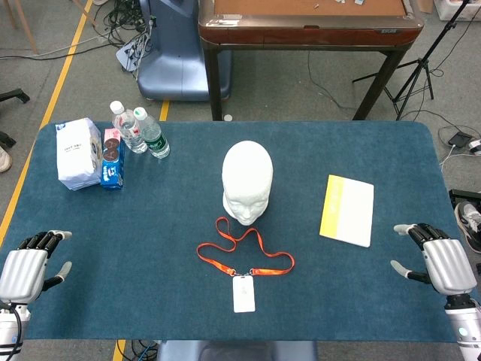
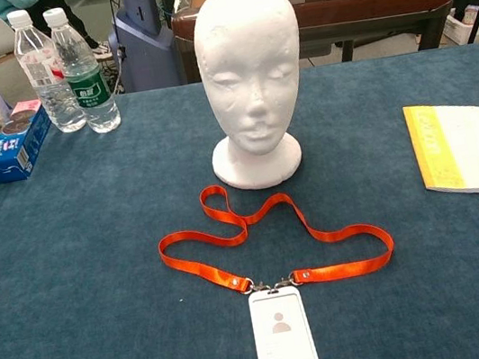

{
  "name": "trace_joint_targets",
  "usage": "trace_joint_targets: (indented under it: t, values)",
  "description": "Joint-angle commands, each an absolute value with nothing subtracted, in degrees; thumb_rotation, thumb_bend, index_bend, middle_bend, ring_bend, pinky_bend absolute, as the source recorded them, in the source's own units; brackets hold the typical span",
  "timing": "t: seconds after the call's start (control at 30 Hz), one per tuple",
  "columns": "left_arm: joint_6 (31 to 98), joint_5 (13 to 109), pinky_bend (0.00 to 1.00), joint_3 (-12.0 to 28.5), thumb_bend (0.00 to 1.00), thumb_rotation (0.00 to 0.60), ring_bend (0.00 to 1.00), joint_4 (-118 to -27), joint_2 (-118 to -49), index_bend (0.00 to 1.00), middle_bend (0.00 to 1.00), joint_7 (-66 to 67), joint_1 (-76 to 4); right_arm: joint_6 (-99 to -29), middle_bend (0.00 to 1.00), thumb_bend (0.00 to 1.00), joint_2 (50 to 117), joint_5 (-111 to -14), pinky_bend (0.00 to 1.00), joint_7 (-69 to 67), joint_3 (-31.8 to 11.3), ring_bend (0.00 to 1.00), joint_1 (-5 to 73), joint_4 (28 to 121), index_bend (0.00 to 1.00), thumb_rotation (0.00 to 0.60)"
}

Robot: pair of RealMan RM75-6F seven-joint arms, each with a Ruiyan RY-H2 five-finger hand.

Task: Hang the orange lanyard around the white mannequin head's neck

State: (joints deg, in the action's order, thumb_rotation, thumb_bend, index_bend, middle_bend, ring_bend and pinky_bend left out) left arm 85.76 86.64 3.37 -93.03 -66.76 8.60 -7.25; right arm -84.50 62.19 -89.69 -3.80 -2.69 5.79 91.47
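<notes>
The big blue worktop [image 1: 188, 248] carries everything. The white mannequin head [image 1: 246, 182] stands upright near the middle of it, face toward the near edge. It looks light, so a bump from a hand could tip it over or slide it away. That is the biggest thing that could go wrong.

The orange lanyard [image 1: 244, 254] lies flat on the worktop just in front of the head, toward the near edge. Its strap is twisted, with a small loop close to the head's base. If the loop is not pulled wide, it may catch on the top of the head and not slip down to the neck. The strap is thin and flat, so it could be hard to pick up. The white card [image 1: 243, 293] lies flat at its end and could swing when lifted.

The left hand [image 1: 26, 267] sits at the near left corner, and the right hand [image 1: 440, 259] at the near right edge. Both have fingers [image 1: 45, 241] spread and hold nothing. The lanyard is well apart from both.
</notes>
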Motion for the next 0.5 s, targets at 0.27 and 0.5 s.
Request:
trace_joint_targets:
  t: [0.27,0.5]
  values:
    - [85.3,87.3,0.33,3.3,0.26,0.600,0.26,-92.6,-66.6,0.30,0.30,7.6,-7.8,-85.1,0.39,0.17,61.8,-90.1,0.39,-3.8,-2.8,0.29,5.8,91.9,0.31,0.600]
    - [84.7,88.7,0.40,3.6,0.26,0.600,0.39,-91.9,-65.3,0.31,0.42,4.3,-9.0,-85.6,0.39,0.17,60.8,-90.9,0.39,-4.4,-3.5,0.29,6.5,92.9,0.31,0.600]
